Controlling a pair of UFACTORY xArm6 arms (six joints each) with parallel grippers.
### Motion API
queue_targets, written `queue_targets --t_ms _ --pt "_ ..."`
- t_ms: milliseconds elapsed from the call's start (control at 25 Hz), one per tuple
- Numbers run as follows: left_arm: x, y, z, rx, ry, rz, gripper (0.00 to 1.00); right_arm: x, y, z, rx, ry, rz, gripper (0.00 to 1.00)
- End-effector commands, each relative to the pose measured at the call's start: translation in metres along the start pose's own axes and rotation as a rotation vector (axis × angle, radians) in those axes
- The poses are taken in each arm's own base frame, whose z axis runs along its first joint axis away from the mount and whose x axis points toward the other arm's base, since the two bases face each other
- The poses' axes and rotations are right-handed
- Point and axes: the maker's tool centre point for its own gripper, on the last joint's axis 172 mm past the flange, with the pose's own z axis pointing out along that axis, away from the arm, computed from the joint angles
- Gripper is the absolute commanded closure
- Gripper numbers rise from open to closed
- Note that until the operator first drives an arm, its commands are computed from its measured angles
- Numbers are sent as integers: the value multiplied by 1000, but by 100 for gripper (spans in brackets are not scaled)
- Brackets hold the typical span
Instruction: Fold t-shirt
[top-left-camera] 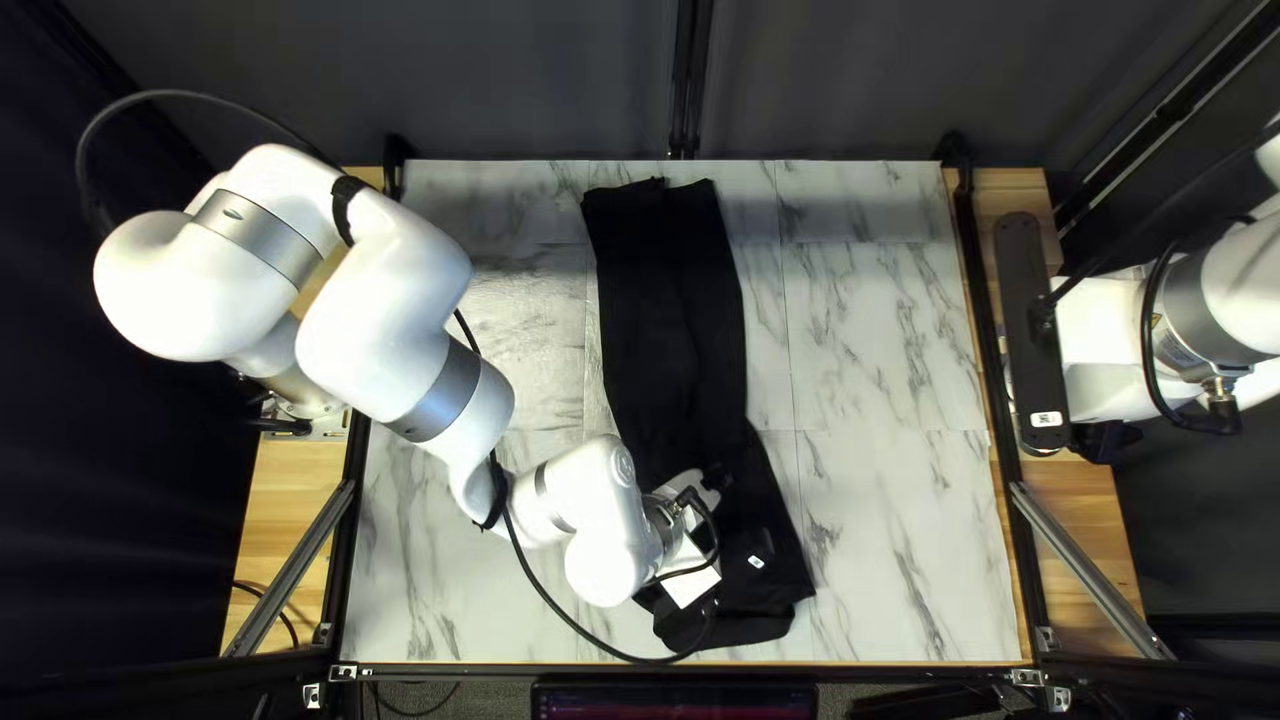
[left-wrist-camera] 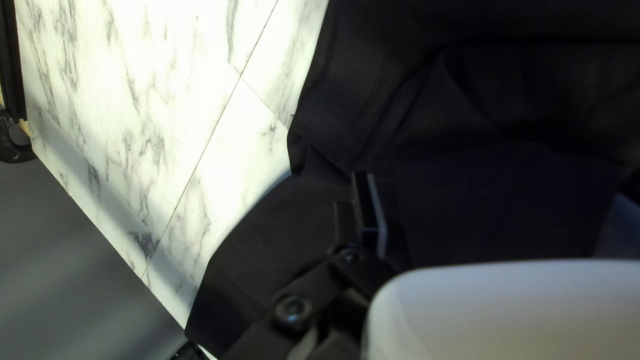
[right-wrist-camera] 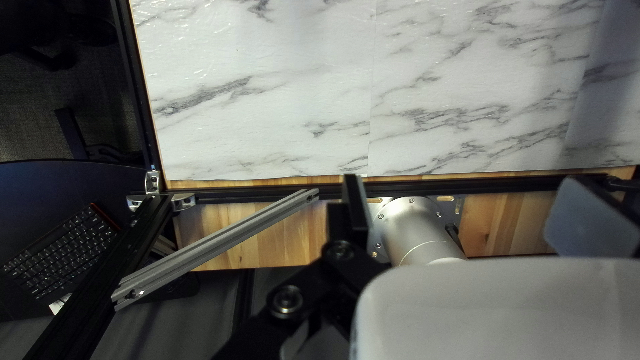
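T-shirt [top-left-camera: 674, 334] — black, creased — lies partly under left gripper [top-left-camera: 754, 550]

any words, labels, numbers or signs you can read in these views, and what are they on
None can be quoted.
White label on the black bar by my right arm: too small.
White label on the dark block near my left arm's end: too small.
Marks on my left arm: too small.
Keyboard keys: too small.
Screen: not read out.
Black t-shirt: no print shows.
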Motion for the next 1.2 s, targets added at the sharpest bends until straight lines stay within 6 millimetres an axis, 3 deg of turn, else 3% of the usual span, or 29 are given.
queue_targets --t_ms 40,320,600,920,1200 --pt "0 -1 -5 5 0 8 100 0 0 0 0 0 0 0" --pt "4 -11 -31 35 61 13 100 0 0 0 0 0 0 0" --pt "-6 -17 -31 49 194 -60 100 0 0 0 0 0 0 0" --pt "-21 -5 -38 47 325 -205 100 0 0 0 0 0 0 0" --pt "-15 10 -47 32 326 -216 100 0 0 0 0 0 0 0"
